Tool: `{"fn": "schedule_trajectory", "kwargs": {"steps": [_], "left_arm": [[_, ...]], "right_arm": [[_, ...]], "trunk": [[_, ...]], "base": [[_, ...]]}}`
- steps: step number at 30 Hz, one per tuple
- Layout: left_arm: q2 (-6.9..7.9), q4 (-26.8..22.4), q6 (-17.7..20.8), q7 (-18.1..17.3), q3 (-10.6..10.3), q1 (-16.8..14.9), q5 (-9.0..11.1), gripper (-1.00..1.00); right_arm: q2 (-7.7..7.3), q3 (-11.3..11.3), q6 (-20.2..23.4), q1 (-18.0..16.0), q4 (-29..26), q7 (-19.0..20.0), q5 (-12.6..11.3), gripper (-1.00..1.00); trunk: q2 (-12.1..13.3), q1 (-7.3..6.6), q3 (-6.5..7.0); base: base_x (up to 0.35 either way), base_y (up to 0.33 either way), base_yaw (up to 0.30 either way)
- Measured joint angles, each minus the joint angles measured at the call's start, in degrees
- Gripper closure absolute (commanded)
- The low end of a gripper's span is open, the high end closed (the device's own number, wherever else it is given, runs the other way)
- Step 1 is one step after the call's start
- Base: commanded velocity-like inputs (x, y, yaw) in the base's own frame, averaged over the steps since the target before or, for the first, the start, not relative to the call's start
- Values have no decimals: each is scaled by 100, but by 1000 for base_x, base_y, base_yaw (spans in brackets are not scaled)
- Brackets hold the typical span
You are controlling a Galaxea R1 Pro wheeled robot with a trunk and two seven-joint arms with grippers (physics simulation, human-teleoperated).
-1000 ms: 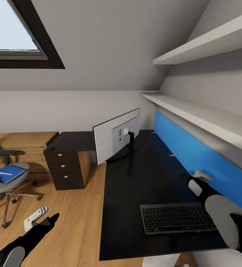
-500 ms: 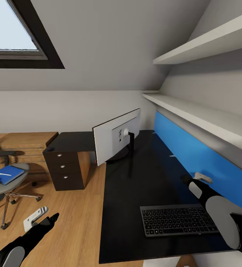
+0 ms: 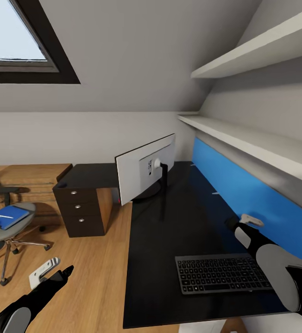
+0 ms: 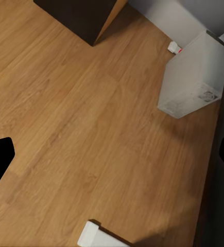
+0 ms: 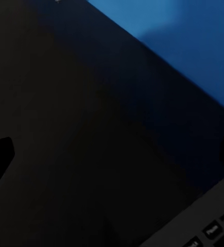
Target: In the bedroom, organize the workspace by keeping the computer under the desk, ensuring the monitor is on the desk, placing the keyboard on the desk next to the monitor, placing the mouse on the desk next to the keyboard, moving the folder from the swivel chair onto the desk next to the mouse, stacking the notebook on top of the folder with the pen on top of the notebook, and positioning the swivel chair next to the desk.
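We saw the keyboard (image 3: 223, 273) lying flat on the desk (image 3: 169, 231), well in front of the monitor (image 3: 144, 169). The blue folder (image 3: 6, 216) lay on the chair (image 3: 5, 231) seat with the pen (image 3: 4, 216) on top. We judged the folder light, thin and slippery, best pinched at an overhanging edge. Our left gripper (image 3: 47, 273) hung over the floor and our right gripper (image 3: 249, 220) over the desk; we couldn't tell how far open either was.
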Motion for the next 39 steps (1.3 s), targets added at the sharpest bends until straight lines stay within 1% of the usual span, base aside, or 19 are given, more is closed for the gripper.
{"fn": "schedule_trajectory", "kwargs": {"steps": [3, 7, 11, 13, 19, 24, 33, 35, 37, 38, 39], "left_arm": [[0, 2, 6, 0, 0, 0, 0, -100], [0, 0, 8, 0, 2, 0, 0, -100], [1, 0, 15, 0, 64, 0, 4, -100], [1, 0, 17, 0, 89, 0, 7, -100], [0, 0, 18, 0, 111, 0, 8, -100], [-2, 0, 18, 0, 108, 0, 9, -100], [-8, 0, 18, 0, 106, 0, 9, -100], [-9, 0, 18, 0, 106, 0, 9, -100], [-9, 0, 18, 0, 106, 0, 9, -100], [-9, 0, 18, 0, 106, 0, 9, -100], [-9, 0, 18, 0, 106, 0, 9, -100]], "right_arm": [[0, 6, 21, 0, -1, -5, 7, -100], [-1, 8, 228, 0, 4, -26, 12, -100], [-8, 4, 707, 0, -8, -41, 25, -100], [-12, 2, 810, 0, -13, -44, 30, -100], [-16, 6, 902, 0, -19, -46, 59, -100], [-16, -2, 915, 0, -20, -51, 208, -100], [-16, 7, 905, 0, -32, -9, 294, -100], [-16, 49, 893, 0, -34, 21, 331, -100], [-17, 147, 881, 0, -35, 95, 417, -100], [-16, 274, 868, 0, -36, 230, 561, -100], [-16, 466, 831, 0, -37, 539, 778, -100]], "trunk": [[-120, 66, -54], [-281, 154, -126], [-442, 242, -198], [-522, 286, -234], [-763, 418, -342], [-964, 527, -432], [-1325, 725, -593], [-1405, 769, -629], [-1485, 813, -665], [-1526, 835, -683], [-1566, 857, -701]], "base": [[0, 0, 0], [0, 0, 0], [0, 0, 0], [0, 0, 0], [0, 0, 0], [0, 0, 0], [0, 0, 0], [0, 0, 0], [0, 0, 0], [0, 0, 0], [0, 0, 0]]}}
